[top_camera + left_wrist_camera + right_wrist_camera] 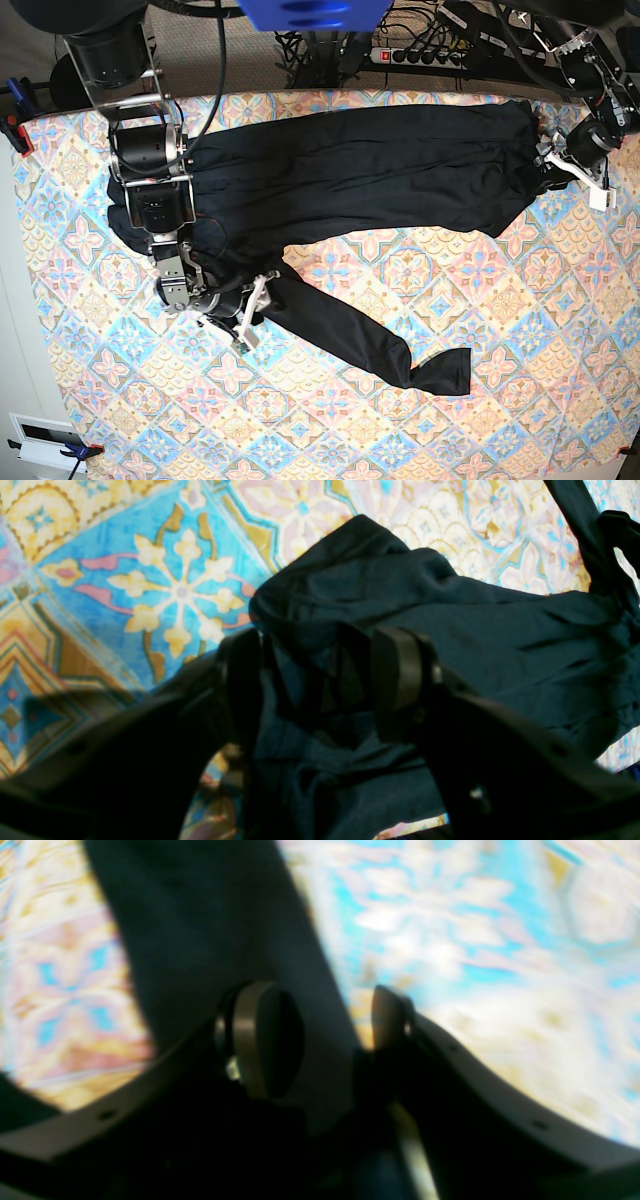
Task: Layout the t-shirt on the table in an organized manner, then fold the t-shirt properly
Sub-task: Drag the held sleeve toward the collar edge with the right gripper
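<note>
The black t-shirt [350, 170] lies stretched across the far half of the patterned table [480, 400], with one long sleeve [400, 350] trailing toward the front middle. My left gripper [548, 165] is at the shirt's right end. In the left wrist view the gripper [320, 680] has bunched shirt fabric [500, 645] between its jaws, above the tablecloth [125, 580]. My right gripper [262, 290] is at the shirt's left side, where the sleeve starts. The right wrist view is blurred and shows the gripper [335, 1040] with a band of fabric [200, 915] running between its jaws.
A power strip [420, 55] and cables lie behind the table's far edge. A red clamp [18, 135] holds the cloth at the left edge. The right arm's body [150, 170] stands over the shirt's left end. The front half of the table shows bare cloth.
</note>
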`<state>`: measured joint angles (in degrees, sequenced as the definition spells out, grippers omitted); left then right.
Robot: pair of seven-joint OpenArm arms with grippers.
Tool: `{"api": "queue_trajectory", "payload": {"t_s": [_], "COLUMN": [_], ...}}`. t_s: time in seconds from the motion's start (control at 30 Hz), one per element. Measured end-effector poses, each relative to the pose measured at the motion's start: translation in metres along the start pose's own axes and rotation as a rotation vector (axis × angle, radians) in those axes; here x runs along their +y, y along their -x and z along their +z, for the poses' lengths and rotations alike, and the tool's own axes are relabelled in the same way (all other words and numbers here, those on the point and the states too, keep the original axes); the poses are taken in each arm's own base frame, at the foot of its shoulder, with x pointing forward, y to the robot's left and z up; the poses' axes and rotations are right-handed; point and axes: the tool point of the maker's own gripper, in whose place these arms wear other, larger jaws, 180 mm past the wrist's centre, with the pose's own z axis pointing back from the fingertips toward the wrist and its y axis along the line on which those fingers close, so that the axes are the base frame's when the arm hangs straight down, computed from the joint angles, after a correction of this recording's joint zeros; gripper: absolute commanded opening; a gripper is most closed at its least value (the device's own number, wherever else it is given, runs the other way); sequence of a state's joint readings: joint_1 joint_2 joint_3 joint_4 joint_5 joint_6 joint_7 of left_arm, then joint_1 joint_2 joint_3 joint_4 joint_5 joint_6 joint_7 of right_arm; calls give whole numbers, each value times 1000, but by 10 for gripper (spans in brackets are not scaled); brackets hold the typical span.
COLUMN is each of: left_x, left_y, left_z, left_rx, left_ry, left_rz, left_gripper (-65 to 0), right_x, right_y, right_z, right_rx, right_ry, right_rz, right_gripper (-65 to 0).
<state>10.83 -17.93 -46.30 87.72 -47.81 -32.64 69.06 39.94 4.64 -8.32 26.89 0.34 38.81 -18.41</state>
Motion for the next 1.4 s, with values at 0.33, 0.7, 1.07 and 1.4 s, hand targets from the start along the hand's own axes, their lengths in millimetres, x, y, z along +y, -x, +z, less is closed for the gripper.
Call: {"api": "queue_trajectory", "payload": {"t_s": [0.33, 0.7, 1.07, 1.4], "left_x": [0, 0, 0, -1], "left_y": [0, 0, 1, 1], "left_z": [0, 0, 0, -1], "left_rx": [0, 0, 3, 4], "left_ry": [0, 0, 1, 3], "left_rz": [0, 0, 0, -3], "left_gripper": [-302, -302, -302, -302], "right_x": [11, 11, -22, -11], "right_y": [-3, 0, -17, -26], "right_z": [-6, -5, 32, 82], "right_rx": [0, 5, -2, -90], "right_ry": [-22, -26, 97, 216], "right_rz": [4, 3, 128, 198], "right_gripper": [-438, -650, -650, -650]}}
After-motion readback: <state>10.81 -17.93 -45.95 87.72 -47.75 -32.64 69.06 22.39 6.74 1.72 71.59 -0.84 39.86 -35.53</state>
